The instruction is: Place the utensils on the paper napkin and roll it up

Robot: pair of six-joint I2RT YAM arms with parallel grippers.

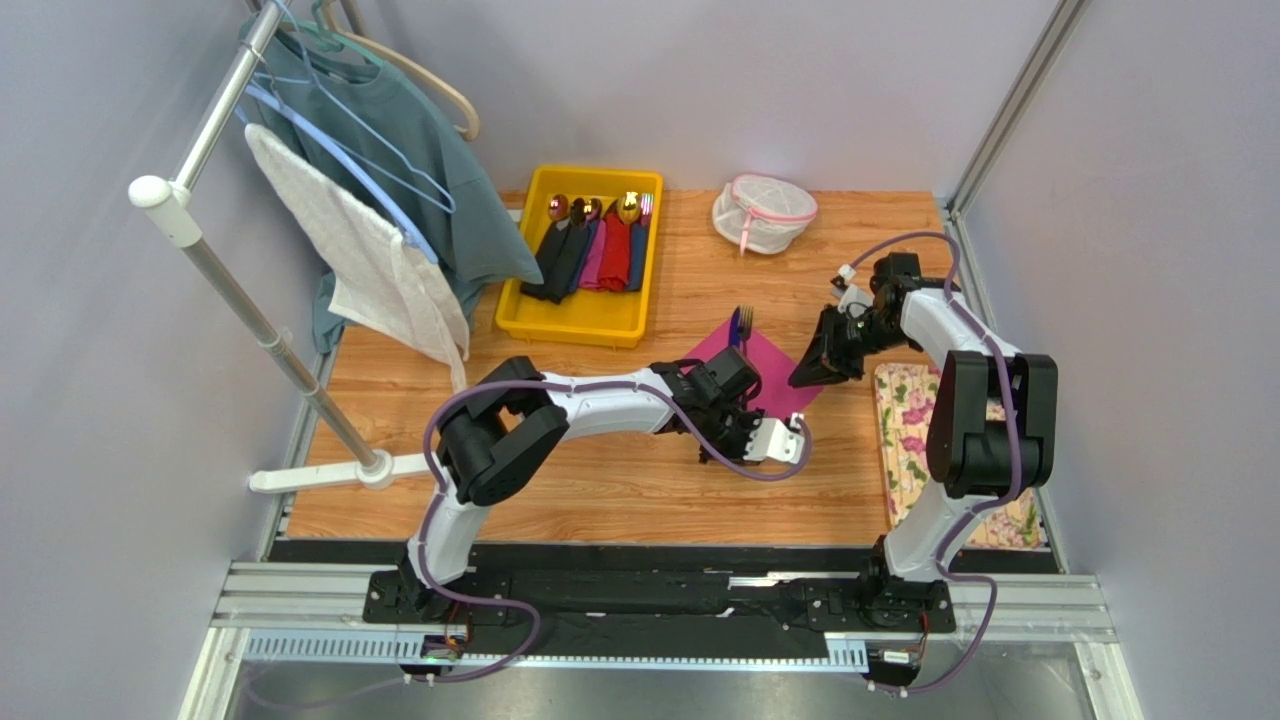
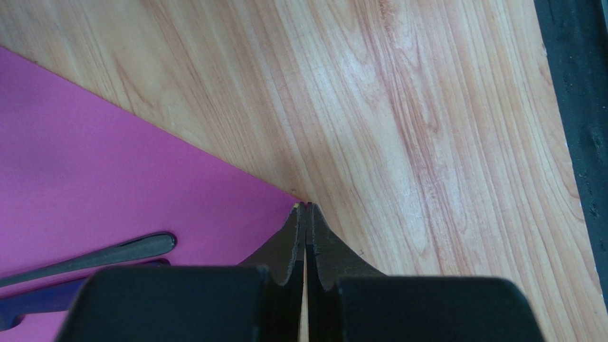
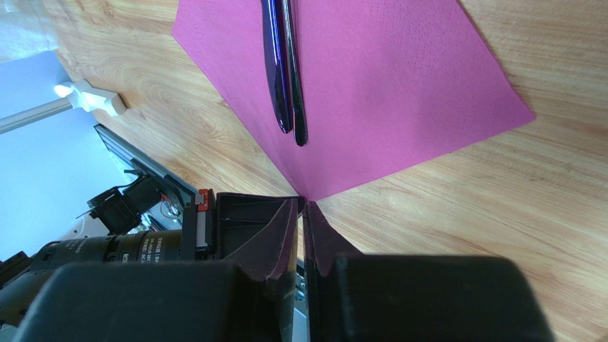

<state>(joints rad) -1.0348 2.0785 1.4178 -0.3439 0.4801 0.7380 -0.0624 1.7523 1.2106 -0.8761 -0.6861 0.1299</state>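
Left wrist view: the utensils (image 2: 93, 260) lie side by side on the paper napkin (image 2: 107, 171), which lies flat on the wooden table (image 2: 428, 128). The left gripper (image 2: 305, 208) is closed at the napkin's corner. The right gripper (image 3: 303, 204) is closed in the air above the napkin.

The paper napkin (image 1: 777, 365) is a plain magenta-pink square lying flat on the table (image 2: 428, 107), turned so that its corners point like a diamond. The utensils (image 3: 284, 71), two slim dark blue-black pieces, lie side by side and touching on it, their rounded handle ends just short of one corner. The fork (image 1: 744, 320) has its tines past the far corner. The shut tips of the left tool (image 2: 305, 208) nip a corner, and those of the right tool (image 3: 305, 203) hover above the napkin.
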